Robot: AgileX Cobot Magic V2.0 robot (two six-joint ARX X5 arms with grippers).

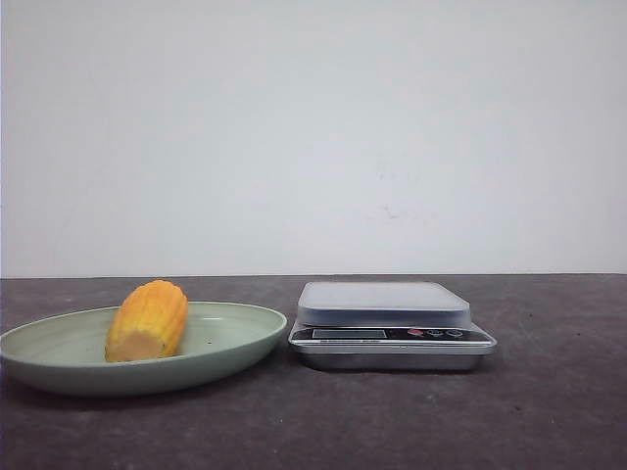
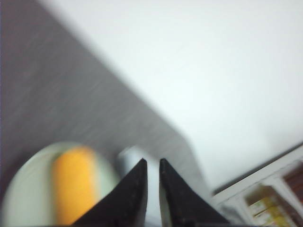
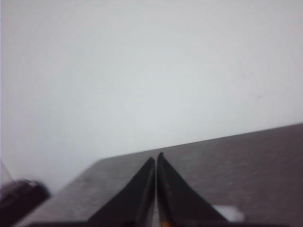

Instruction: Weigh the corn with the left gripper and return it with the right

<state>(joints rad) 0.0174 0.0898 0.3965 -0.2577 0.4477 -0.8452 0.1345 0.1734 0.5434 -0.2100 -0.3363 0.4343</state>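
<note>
Corn (image 1: 147, 321), blurred from left wrist

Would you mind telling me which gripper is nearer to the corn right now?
Left. The left gripper has the corn on its green plate in its wrist view, close by. The right gripper sees table, wall, the scale and only a bit of the corn.

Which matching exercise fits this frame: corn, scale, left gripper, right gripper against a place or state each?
Things:
1. corn
2. scale
3. left gripper
4. right gripper

States:
A. fingers pressed together, nothing held
B. platform bare, right of the plate
C. lying on the green plate
D. fingers a narrow slit apart, nothing held

Pairs: 1-C, 2-B, 3-D, 4-A
</note>
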